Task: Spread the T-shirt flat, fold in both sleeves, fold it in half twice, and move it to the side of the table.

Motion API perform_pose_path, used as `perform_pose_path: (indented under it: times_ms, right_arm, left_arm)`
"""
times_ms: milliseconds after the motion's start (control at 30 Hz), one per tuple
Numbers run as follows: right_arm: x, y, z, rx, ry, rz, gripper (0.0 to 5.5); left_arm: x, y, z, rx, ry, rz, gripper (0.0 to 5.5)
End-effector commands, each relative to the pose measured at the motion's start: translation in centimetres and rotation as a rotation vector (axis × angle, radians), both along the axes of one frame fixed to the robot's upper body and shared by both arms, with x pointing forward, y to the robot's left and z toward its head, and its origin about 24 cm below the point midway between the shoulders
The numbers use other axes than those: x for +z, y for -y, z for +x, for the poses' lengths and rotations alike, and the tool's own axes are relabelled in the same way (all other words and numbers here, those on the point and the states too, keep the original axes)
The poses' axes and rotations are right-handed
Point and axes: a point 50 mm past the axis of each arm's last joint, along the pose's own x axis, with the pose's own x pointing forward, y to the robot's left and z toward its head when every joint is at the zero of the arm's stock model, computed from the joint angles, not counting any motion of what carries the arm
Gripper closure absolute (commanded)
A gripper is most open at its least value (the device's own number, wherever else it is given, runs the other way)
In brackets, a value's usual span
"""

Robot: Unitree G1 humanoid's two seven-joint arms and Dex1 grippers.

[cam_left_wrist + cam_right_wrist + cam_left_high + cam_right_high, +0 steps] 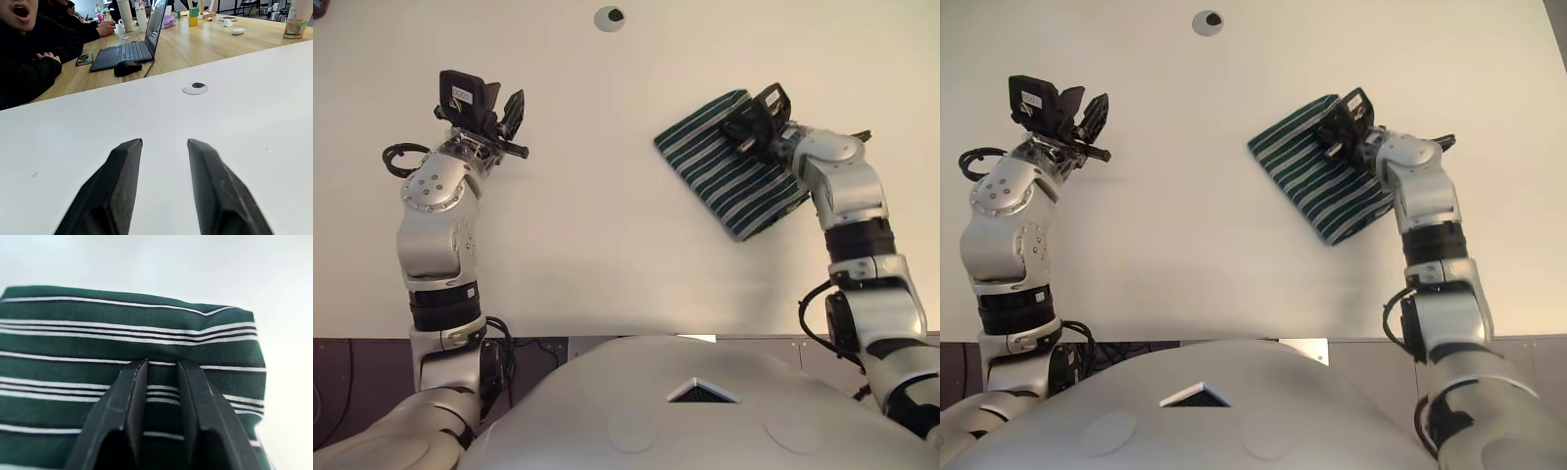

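A T-shirt (720,181), dark green with thin white stripes, is seen folded into a compact rectangle on the white table (607,225). It lies on the robot's right half of the table, set at a slant to the table's edges, with one corner pointing toward the middle and the opposite corner close to the right forearm. The folds are stacked flat and no sleeve is seen sticking out. The right gripper (162,361) is placed on the far right part of the shirt, on top of the cloth. Its fingers (132,396) are drawn almost together with only a slim gap, and the stripes run unbroken under them, so the fabric is pressed rather than pinched up. The left gripper (165,141) is held above bare tabletop on the robot's left, well apart from the shirt. Its fingers (117,186) are partly open with nothing between them. A round cable hole (609,18) is set in the table's far edge, about midway between the two arms. Beyond it, a wooden table (220,39) is seen with a laptop (129,49), a mouse (128,68) and a phone (84,59) on it.
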Motion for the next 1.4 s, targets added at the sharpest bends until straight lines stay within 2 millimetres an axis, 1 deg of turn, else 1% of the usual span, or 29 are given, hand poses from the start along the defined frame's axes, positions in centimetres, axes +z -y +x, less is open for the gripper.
perform_pose_path:
  times_ms: [33,67,133,233,367,433,467,500,533,600,667,733,767,833,933,1033,1167,1233,1400]
  right_arm:
    - [-2.3,5.6,1.5,-0.465,-0.038,-0.196,4.44]
    - [-2.2,6.4,1.7,-0.540,-0.027,-0.213,4.44]
    - [-1.2,6.7,2.5,-0.614,0.038,-0.186,4.44]
    - [1.3,5.7,4.4,-0.653,0.199,-0.117,4.44]
    - [4.0,4.7,6.0,-0.613,0.345,-0.095,4.44]
    - [7.0,4.7,6.8,-0.591,0.511,-0.018,4.44]
    - [8.3,4.8,6.9,-0.582,0.584,0.015,4.44]
    - [9.1,5.0,6.8,-0.570,0.637,0.035,4.44]
    - [9.0,5.1,6.3,-0.553,0.670,0.060,4.44]
    - [7.8,5.1,4.4,-0.509,0.690,0.082,4.44]
    - [5.3,4.6,1.1,-0.467,0.665,0.087,4.44]
    - [3.1,3.9,-2.8,-0.435,0.602,0.098,4.44]
    - [2.5,3.5,-4.2,-0.425,0.575,0.099,4.44]
    - [1.9,2.9,-5.9,-0.414,0.539,0.100,4.44]
    - [1.8,2.1,-7.3,-0.439,0.519,0.118,4.44]
    - [2.0,1.3,-7.9,-0.433,0.525,0.113,4.44]
    - [1.8,0.8,-7.8,-0.434,0.518,0.110,4.44]
    - [1.6,0.8,-7.7,-0.436,0.511,0.109,4.44]
    - [1.0,0.7,-7.5,-0.445,0.486,0.103,4.44]
  left_arm:
    - [-0.3,0.1,0.2,-0.002,-0.010,-0.004,3.84]
    - [-0.3,0.1,0.3,-0.005,-0.010,-0.004,3.84]
    - [-0.2,0.1,0.5,-0.009,-0.010,-0.004,3.84]
    - [-0.4,0.2,0.6,-0.025,-0.019,0.009,3.84]
    - [-0.3,0.2,0.9,-0.029,-0.013,0.011,3.84]
    - [-0.3,0.2,0.7,-0.021,-0.002,-0.003,3.84]
    - [-0.4,0.2,0.6,-0.010,0.005,-0.009,3.84]
    - [-0.6,0.2,0.4,-0.003,0.009,-0.012,3.84]
    - [-0.8,0.3,0.1,0.007,0.015,-0.021,3.84]
    - [-1.1,0.6,-0.5,0.025,0.035,-0.033,3.84]
    - [-1.4,0.8,-1.2,0.053,0.061,-0.037,3.84]
    - [-1.9,1.2,-2.0,0.078,0.087,-0.025,3.84]
    - [-2.1,1.3,-2.4,0.089,0.098,-0.011,3.84]
    - [-2.5,1.6,-3.0,0.107,0.115,0.008,3.84]
    - [-3.0,2.1,-3.7,0.147,0.148,0.009,3.84]
    - [-3.3,2.8,-4.1,0.140,0.201,0.039,3.84]
    - [-3.9,3.7,-4.3,0.121,0.220,0.037,3.84]
    - [-4.1,3.9,-4.1,0.127,0.220,0.007,3.84]
    - [-3.9,4.3,-3.5,0.105,0.243,0.013,3.84]
